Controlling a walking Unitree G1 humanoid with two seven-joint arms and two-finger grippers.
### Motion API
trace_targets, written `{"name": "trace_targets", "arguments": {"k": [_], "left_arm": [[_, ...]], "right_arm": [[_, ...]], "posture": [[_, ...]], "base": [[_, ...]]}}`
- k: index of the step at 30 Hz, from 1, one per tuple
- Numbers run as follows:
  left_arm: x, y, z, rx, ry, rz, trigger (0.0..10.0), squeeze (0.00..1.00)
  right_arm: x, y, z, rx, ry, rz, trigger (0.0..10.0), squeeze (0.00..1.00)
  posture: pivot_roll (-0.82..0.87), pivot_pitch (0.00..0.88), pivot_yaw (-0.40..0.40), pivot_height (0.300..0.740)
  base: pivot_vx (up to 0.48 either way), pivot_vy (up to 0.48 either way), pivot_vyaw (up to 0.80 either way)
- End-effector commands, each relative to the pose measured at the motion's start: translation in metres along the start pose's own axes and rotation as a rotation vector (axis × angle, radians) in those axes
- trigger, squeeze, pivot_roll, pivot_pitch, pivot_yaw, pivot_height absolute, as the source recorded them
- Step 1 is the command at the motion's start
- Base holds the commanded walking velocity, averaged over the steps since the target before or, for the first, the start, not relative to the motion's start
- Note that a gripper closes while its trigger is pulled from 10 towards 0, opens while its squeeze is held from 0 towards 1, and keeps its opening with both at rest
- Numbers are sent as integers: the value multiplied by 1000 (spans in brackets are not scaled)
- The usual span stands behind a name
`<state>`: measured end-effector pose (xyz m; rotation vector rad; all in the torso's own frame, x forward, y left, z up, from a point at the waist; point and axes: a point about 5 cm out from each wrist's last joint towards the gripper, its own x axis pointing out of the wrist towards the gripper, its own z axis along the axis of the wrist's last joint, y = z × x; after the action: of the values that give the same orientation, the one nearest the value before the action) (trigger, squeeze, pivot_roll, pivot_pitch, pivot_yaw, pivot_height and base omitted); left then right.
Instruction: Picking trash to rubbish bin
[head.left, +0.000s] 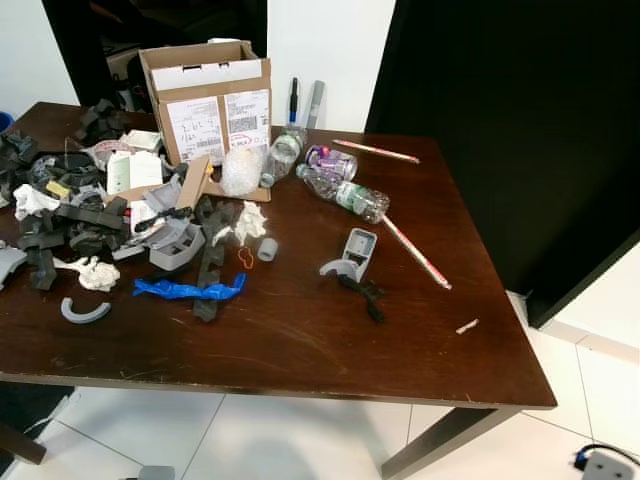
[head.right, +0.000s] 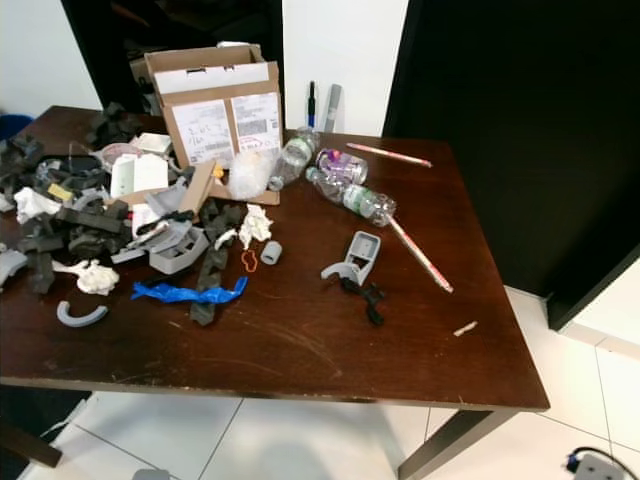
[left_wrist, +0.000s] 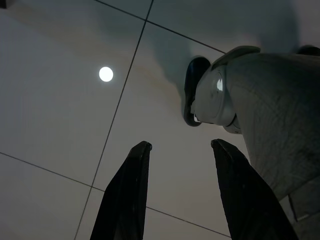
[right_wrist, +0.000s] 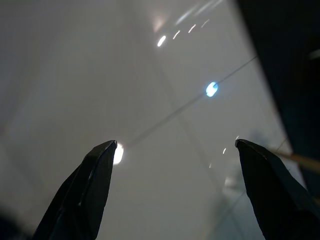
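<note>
A dark wooden table (head.left: 300, 340) carries scattered trash. Two clear plastic bottles (head.left: 345, 192) lie near the back, one of them (head.left: 284, 154) beside a ball of bubble wrap (head.left: 242, 170). A blue glove (head.left: 190, 289), crumpled white tissues (head.left: 95, 272) and several black and grey plastic parts (head.left: 90, 215) crowd the left side. A grey holder (head.left: 352, 255) lies mid-table. My left gripper (left_wrist: 180, 150) hangs open above floor tiles beside my own foot (left_wrist: 210, 92). My right gripper (right_wrist: 175, 147) also hangs open over the floor.
An open cardboard box (head.left: 210, 100) stands at the table's back. Two long thin sticks (head.left: 415, 250) lie on the right half. A dark panel (head.left: 500, 130) rises right of the table. White floor tiles (head.left: 590, 350) lie on the right, with a small grey device (head.left: 605, 463).
</note>
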<state>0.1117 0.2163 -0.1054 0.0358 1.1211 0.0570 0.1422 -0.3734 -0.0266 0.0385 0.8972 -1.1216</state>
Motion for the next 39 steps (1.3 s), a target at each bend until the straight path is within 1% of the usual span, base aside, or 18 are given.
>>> {"name": "trace_targets", "arguments": {"k": [1, 3, 4, 7, 8, 11, 13, 15, 17, 20, 23, 26, 27, 28, 33, 36, 38, 39], "left_arm": [[-2, 1, -8, 2, 20, -4, 10000, 0], [-2, 1, -8, 2, 20, -4, 10000, 0], [-2, 1, -7, 1, 18, -5, 10000, 0], [-2, 1, -7, 1, 18, -5, 10000, 0], [-2, 1, -8, 6, 18, -12, 10000, 0], [-2, 1, -8, 8, 19, -15, 10000, 0], [-2, 1, -9, 10, 20, -18, 10000, 0], [-2, 1, -9, 10, 21, -19, 10000, 0], [-2, 0, -11, 5, 22, -19, 10000, 0], [-2, -1, -12, 0, 25, -17, 10000, 0], [-3, -2, -15, -5, 31, -15, 10000, 0], [-3, -1, -15, -6, 32, -12, 10000, 0], [-3, 0, -15, -9, 30, -9, 10000, 0], [-3, 0, -15, -13, 29, -4, 10000, 0], [-4, 3, -17, -33, 26, 10, 10000, 0], [-5, 6, -19, -47, 27, 24, 10000, 0], [-5, 7, -19, -47, 29, 25, 10000, 0], [-5, 7, -20, -49, 30, 26, 10000, 0]], "right_arm": [[3, -9, 16, 63, -44, -62, 10000, 0], [3, -9, 16, 63, -44, -62, 10000, 0], [2, -13, 46, 117, -134, -86, 10000, 0], [2, -13, 46, 117, -134, -86, 10000, 0], [-19, 4, 133, 298, -389, 19, 10000, 0], [-38, 18, 173, 392, -518, 142, 10000, 0], [-81, 52, 225, 514, -702, 473, 10000, 0], [-95, 62, 236, 536, -744, 584, 10000, 0], [-140, 99, 254, 565, -839, 975, 10000, 0], [-171, 122, 257, 534, -887, 1242, 10000, 0], [-229, 164, 233, 269, -968, 1718, 10000, 0], [-248, 180, 217, 102, -981, 1851, 10000, 16], [-254, 186, 212, 37, -988, 1867, 10000, 616], [-260, 192, 207, -18, -992, 1883, 10000, 1000], [-272, 206, 192, -220, -1004, 1911, 10000, 1000], [-273, 217, 171, -543, -970, 1925, 10000, 1000], [-269, 219, 165, -628, -945, 1914, 10000, 1000], [-263, 220, 157, -756, -923, 1883, 10000, 0]], "posture": [[201, 101, -77, 740], [201, 101, -77, 740], [200, 104, -75, 740], [200, 104, -75, 740], [194, 111, -71, 740], [196, 111, -73, 740], [202, 113, -79, 740], [202, 113, -79, 740], [211, 113, -85, 740], [212, 113, -86, 740], [215, 116, -86, 740], [224, 117, -87, 740], [225, 117, -87, 740], [225, 117, -87, 740], [226, 127, -86, 740], [229, 132, -90, 740], [229, 132, -90, 740], [232, 133, -93, 740]], "base": [[0, 0, 0], [0, 0, 0], [0, 0, 0], [0, 0, 0], [0, 0, 0], [0, 0, 0], [0, 0, 0], [0, 0, 0], [0, 0, 0], [0, 0, 0], [0, 0, 0], [0, 0, 0], [0, 0, 0], [0, 0, 0], [0, 0, 0], [0, 0, 0], [0, 0, 0], [0, 0, 0]]}}
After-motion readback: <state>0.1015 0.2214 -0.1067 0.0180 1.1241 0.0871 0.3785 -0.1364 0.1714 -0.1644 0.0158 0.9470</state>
